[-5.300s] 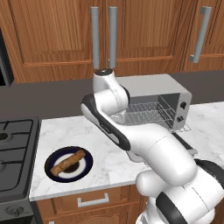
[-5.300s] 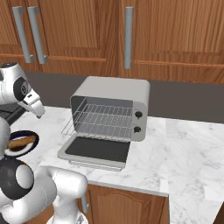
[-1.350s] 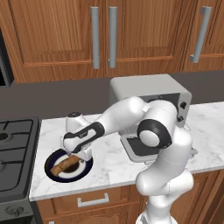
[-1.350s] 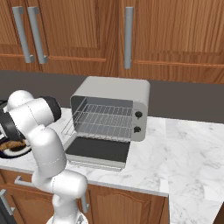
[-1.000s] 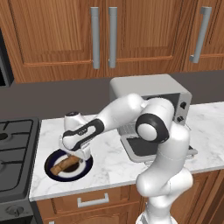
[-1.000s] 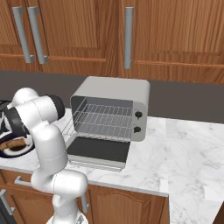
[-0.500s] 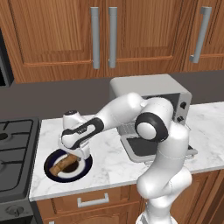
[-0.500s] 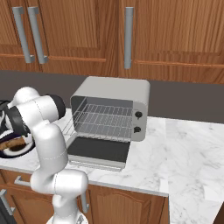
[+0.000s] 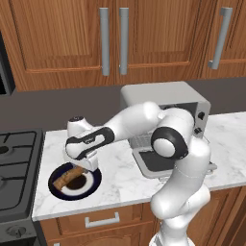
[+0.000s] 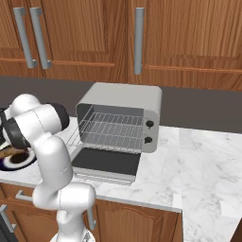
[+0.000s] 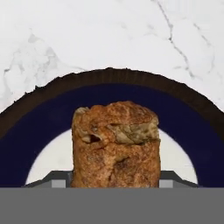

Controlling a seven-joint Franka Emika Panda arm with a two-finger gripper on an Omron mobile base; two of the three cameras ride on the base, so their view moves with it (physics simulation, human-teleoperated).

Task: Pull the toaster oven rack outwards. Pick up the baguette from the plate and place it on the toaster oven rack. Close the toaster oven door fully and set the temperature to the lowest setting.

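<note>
The golden-brown baguette [image 9: 66, 178] is held just above the round plate [image 9: 94, 179] with a navy rim, at the counter's left end. My gripper [image 9: 82, 166] reaches down over the baguette's right end. In the hand view the baguette [image 11: 116, 144] fills the gap between my two fingertips [image 11: 60, 180], so the gripper [image 11: 114, 181] is shut on it above the plate [image 11: 43, 122]. The light-grey toaster oven [image 10: 120, 101] stands open, its wire rack [image 10: 111, 130] pulled partly outwards over the lowered door [image 10: 106, 163].
A black stove [image 9: 12, 168] borders the plate on the left. Wooden cabinets [image 9: 110, 43] hang above the counter. Bare marble counter [image 10: 203, 160] stretches to the right of the oven. Two dark knobs [image 10: 149, 125] sit on the oven's right front.
My fingers have closed in on the baguette's end. The hand has begun to rise with it over the plate, and the oven, rack and door have not moved.
</note>
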